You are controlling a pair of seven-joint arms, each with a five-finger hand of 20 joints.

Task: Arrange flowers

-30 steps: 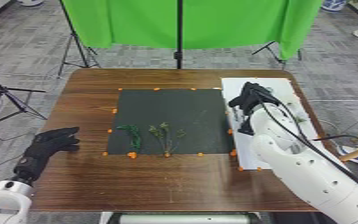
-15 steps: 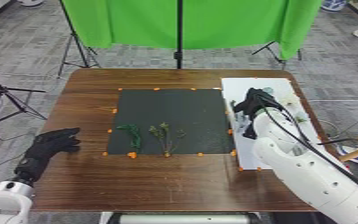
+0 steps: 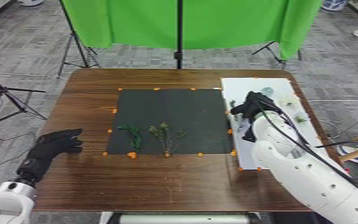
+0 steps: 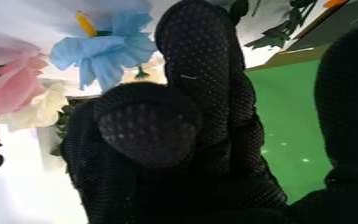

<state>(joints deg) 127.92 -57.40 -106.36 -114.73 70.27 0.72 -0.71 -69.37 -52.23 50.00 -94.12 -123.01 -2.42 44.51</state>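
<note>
See a light-blue flower (image 3: 267, 91) on the white board (image 3: 261, 83) toward the desk's (image 3: 184, 185) far right corner, near a pink flower (image 4: 7, 90) and a cream flower (image 4: 38, 111) in the right wrist view. Note the right robot hand (image 3: 255, 102) just beside that blue bloom, over the board, with a narrow gap between finger and thumb. Farther out, find a curly green sprig (image 3: 133, 136) and thin budded stems (image 3: 165, 134) on the dark mat's (image 3: 158, 107) near half, then the left robot hand (image 3: 51, 146), spread loosely at the desk's left edge.
</note>
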